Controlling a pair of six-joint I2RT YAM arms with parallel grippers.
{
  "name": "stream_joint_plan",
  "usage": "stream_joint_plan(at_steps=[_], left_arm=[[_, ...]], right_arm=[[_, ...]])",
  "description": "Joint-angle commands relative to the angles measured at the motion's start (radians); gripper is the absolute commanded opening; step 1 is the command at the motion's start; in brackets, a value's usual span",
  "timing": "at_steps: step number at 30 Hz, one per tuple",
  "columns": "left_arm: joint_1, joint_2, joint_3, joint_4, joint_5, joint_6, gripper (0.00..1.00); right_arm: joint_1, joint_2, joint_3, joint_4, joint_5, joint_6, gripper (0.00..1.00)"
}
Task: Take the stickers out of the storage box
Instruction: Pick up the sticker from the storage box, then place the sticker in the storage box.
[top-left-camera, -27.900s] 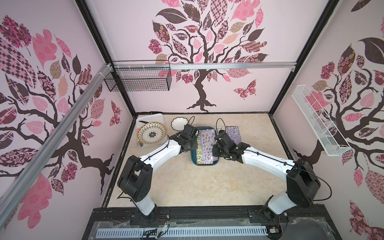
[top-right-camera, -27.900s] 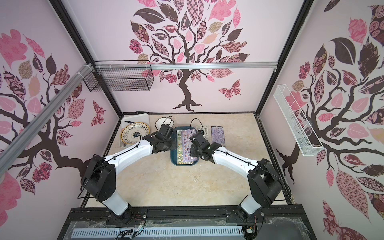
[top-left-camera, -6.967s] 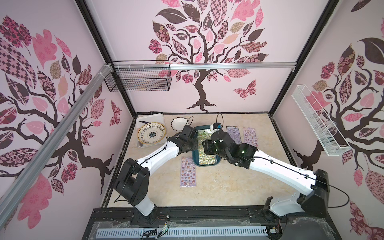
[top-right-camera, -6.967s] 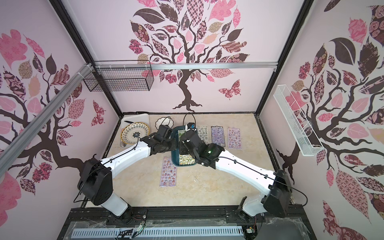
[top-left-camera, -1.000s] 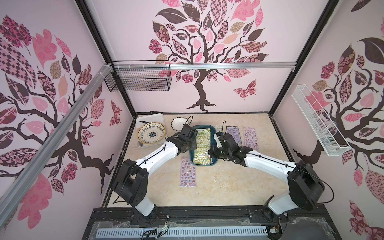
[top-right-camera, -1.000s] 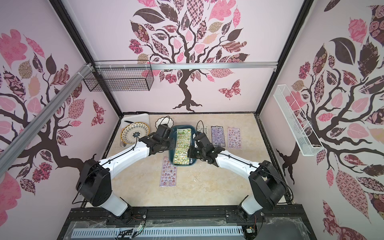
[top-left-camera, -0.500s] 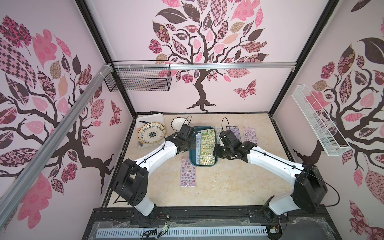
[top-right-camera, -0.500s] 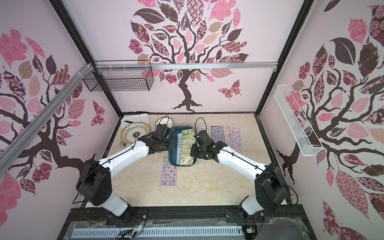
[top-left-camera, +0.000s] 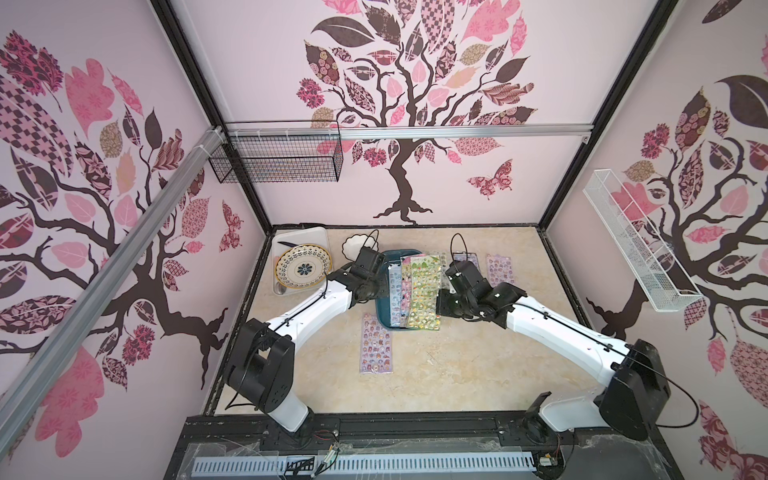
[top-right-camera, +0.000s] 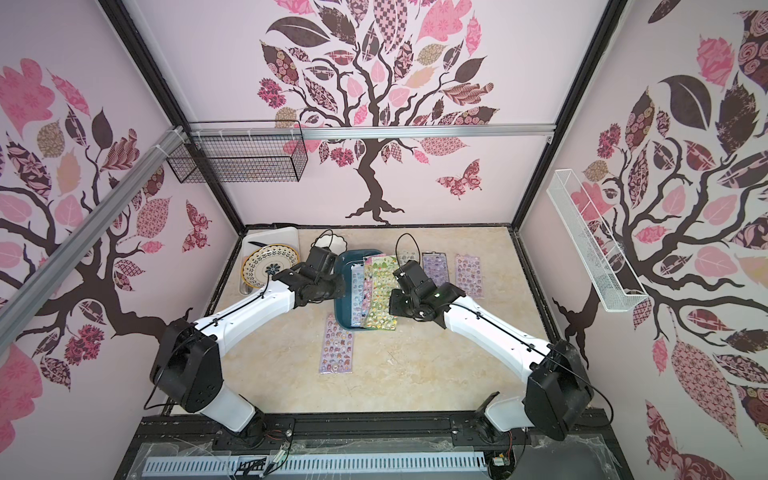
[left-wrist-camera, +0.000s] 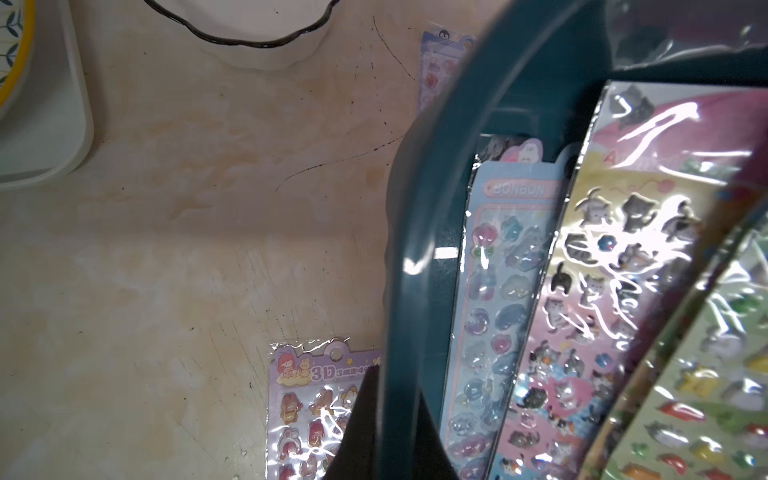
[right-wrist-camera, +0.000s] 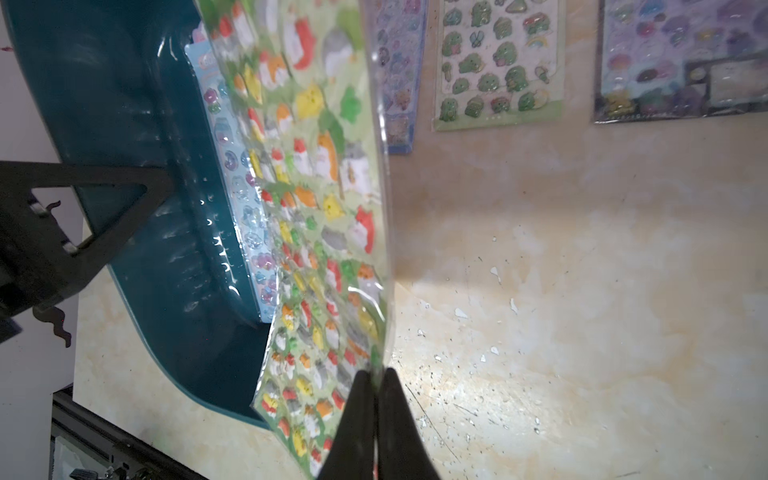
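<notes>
My left pincer (left-wrist-camera: 395, 432) is cut off at its wrist view's edge; the storage box (left-wrist-camera: 403, 291) rim it clamps is blurred. The box half hides a purple sheet (left-wrist-camera: 307, 407) beside it. The green sheet (right-wrist-camera: 324, 187) in my right pincer (right-wrist-camera: 376, 415) covers sheets inside the box.

The storage box (right-wrist-camera: 124, 104) is dark teal and glossy. The green sheet (right-wrist-camera: 316, 166) carries red, orange, yellow and white animals. The pink sheet (left-wrist-camera: 602, 291) has grey and black cats, and the pale blue sheet (left-wrist-camera: 494, 291) has pastel purple and blue shapes. A lilac sheet (top-left-camera: 376, 349) shows rows of brown-and-pink figures. The bench (top-left-camera: 457, 374) is beige and marbled — the plate (top-left-camera: 303, 270) is white with a yellow rim and a dark flower motif.
</notes>
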Motion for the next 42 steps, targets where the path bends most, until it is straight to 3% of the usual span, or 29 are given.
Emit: stream_joint_plan(at_steps=[1,9,16,21,31,38,42], left_arm=[[0.014,-0.049,0.031,0.038,0.000,-0.029,0.00],[0.045,-0.049,0.031,0.033,-0.013,-0.031,0.00],[0.077,-0.041,0.041,0.020,-0.019,-0.033,0.00],[0.076,-0.024,0.046,0.007,-0.019,-0.037,0.00],[0.076,0.028,0.080,-0.045,-0.018,-0.044,0.00],[0.024,0.039,0.080,-0.024,0.066,-0.045,0.00],[0.002,0.029,0.072,-0.005,0.084,-0.040,0.00]], right_arm=[[-0.011,-0.033,-0.015,-0.074,0.054,-0.018,0.07],[-0.049,-0.082,-0.040,-0.091,0.035,-0.026,0.00],[-0.126,-0.131,-0.159,-0.005,-0.197,-0.021,0.00],[-0.126,-0.192,-0.202,0.102,-0.287,0.021,0.00],[-0.126,-0.397,-0.097,0.091,-0.264,0.056,0.00],[-0.109,-0.318,-0.050,0.200,-0.360,0.105,0.00],[-0.077,-0.182,-0.043,0.282,-0.390,0.124,0.00]])
